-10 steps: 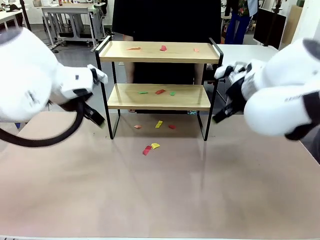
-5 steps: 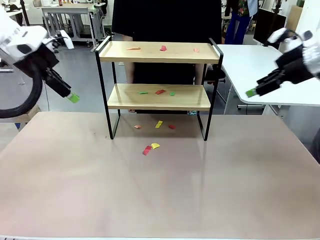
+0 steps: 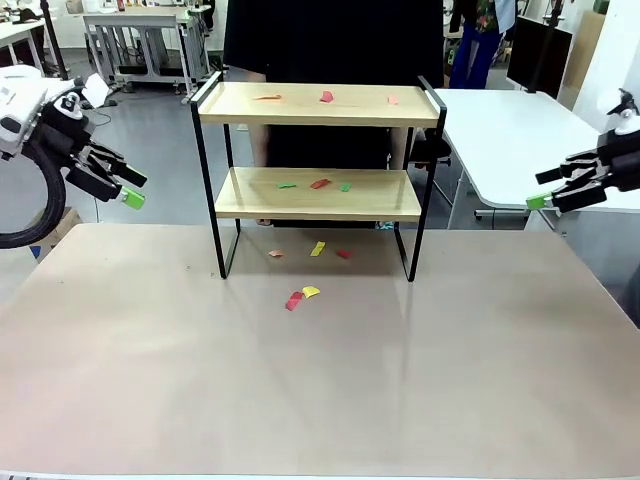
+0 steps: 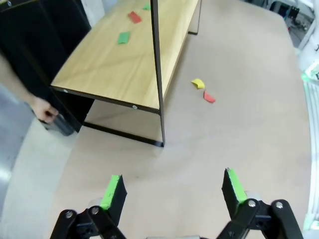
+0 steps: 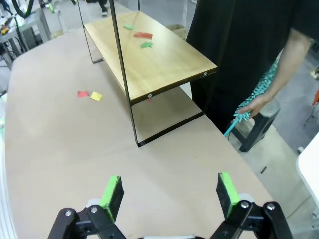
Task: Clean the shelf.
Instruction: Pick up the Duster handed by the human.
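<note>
shelf (image 3: 350,108): light wood, black frame | scraps (image 3: 311,292): red, yellow, green

The left claw (image 3: 134,189) is built of black jointed links, and its fingers are tipped with bright green pads (image 4: 110,191). A white wrist housing (image 3: 22,100) is seen behind it, with a thick black cable (image 3: 53,200) looped below. The right claw (image 3: 538,190) is made alike. Round grey pins (image 4: 248,203) are set in the finger joints. The person (image 3: 330,40) is dressed in a black short-sleeved top (image 5: 234,45).
</note>
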{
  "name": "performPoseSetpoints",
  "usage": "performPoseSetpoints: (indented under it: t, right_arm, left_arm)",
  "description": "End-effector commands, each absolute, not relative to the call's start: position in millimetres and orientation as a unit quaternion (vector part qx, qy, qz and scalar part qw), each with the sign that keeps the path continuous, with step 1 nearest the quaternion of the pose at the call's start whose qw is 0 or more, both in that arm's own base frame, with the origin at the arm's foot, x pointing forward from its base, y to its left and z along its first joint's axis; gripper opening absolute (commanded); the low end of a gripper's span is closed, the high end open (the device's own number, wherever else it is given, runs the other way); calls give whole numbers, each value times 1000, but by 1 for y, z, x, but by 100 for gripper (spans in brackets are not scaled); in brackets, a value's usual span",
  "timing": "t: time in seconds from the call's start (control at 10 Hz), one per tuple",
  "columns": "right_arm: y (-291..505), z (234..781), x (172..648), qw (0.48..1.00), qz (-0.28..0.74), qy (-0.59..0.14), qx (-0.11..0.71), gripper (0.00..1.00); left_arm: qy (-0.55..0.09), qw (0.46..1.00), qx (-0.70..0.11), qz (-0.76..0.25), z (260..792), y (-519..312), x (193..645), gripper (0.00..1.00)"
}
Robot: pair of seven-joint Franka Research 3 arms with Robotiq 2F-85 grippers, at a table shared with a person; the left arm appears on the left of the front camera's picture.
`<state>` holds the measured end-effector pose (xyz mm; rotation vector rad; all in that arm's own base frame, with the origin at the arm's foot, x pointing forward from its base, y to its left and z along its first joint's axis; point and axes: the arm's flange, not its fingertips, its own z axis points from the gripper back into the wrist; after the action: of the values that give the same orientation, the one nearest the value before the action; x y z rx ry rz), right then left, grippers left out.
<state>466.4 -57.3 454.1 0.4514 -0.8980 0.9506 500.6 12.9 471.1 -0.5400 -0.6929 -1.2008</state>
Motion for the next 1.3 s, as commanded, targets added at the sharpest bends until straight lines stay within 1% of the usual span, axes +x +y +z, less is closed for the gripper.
performPoseSetpoints:
  t: [0.0, 0.4, 0.5, 0.6, 0.8, 0.9, 1.1, 1.2]
  right_arm:
    - [-49, 474, 458, 776, 438, -411, 191, 100]
    - [-45, 469, 461, 778, 445, -402, 186, 100]
    - [-55, 467, 493, 769, 449, -404, 209, 100]
    - [-72, 457, 517, 754, 442, -419, 247, 100]
    - [-105, 428, 548, 715, 428, -453, 317, 100]
    - [-119, 415, 559, 696, 419, -475, 338, 100]
    - [-150, 390, 583, 667, 405, -504, 372, 100]
    - [-163, 376, 593, 653, 404, -520, 373, 100]
  left_arm:
    - [-320, 743, -234, -539, 486, 3, 494, 100]
    - [-314, 739, -234, -547, 484, 4, 497, 100]
    - [-343, 723, -273, -533, 478, 12, 523, 100]
    - [-359, 711, -306, -522, 468, 25, 545, 100]
    - [-393, 665, -373, -514, 445, 46, 577, 100]
    - [-407, 639, -406, -512, 433, 54, 590, 100]
    - [-455, 586, -422, -521, 405, 77, 623, 100]
    - [-486, 556, -418, -529, 392, 88, 636, 100]
